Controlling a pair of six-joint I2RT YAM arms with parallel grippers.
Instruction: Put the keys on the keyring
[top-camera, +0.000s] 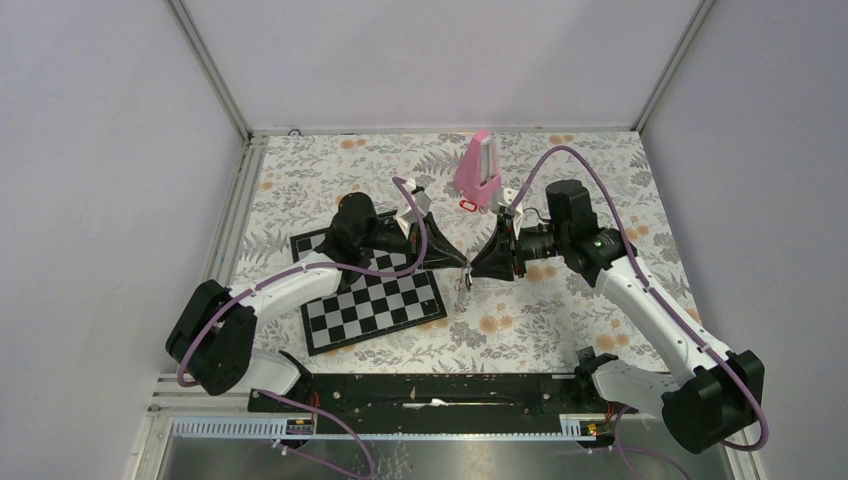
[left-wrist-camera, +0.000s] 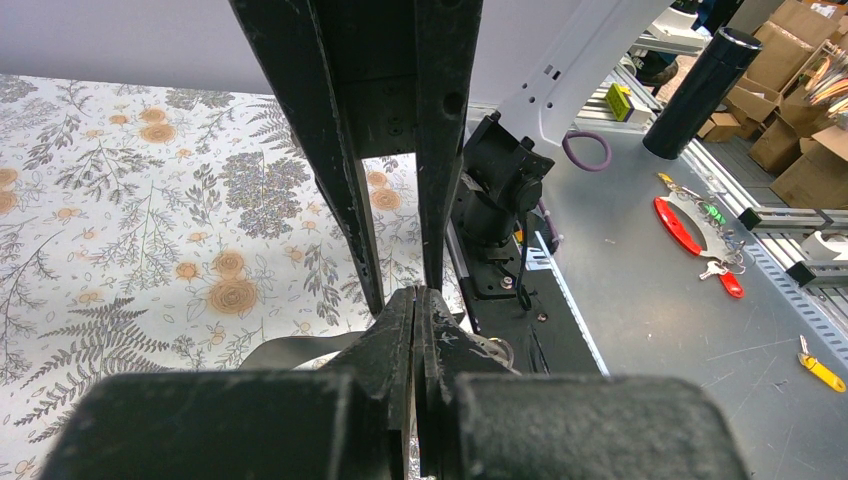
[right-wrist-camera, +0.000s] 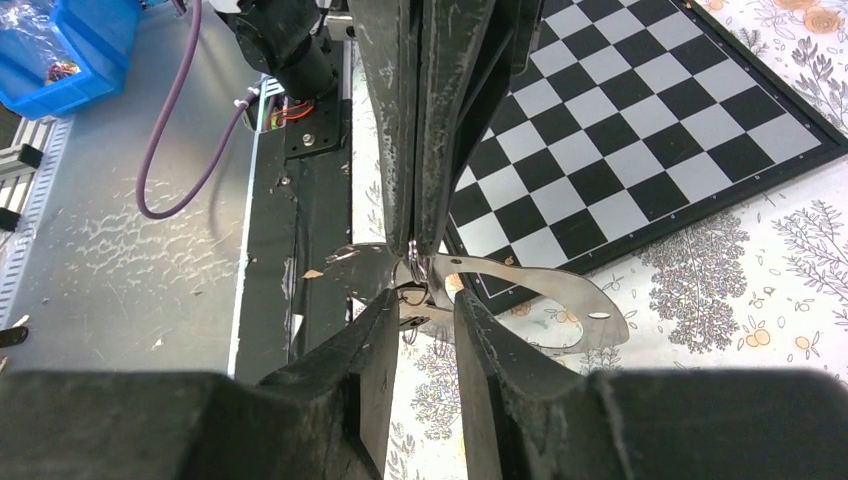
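Observation:
The keyring (right-wrist-camera: 560, 296) is a pale greyish band loop hanging above the table. My left gripper (top-camera: 465, 262) is shut on its edge; its long black fingers (right-wrist-camera: 415, 150) come down from above in the right wrist view. Small wire rings and a thin dark metal piece (right-wrist-camera: 412, 300), perhaps the silver key, hang at the pinched spot. My right gripper (right-wrist-camera: 425, 300) is open, with its tips on either side of those small rings. The red-headed key (top-camera: 466, 206) lies on the table beside the metronome. In the left wrist view the shut gripper (left-wrist-camera: 415, 296) hides most of the keyring (left-wrist-camera: 290, 350).
A pink metronome (top-camera: 478, 170) stands behind the grippers. The chessboard (top-camera: 370, 305) lies under the left arm on the floral cloth. A black rail (top-camera: 430, 395) runs along the near edge. White frame posts and walls close in the table.

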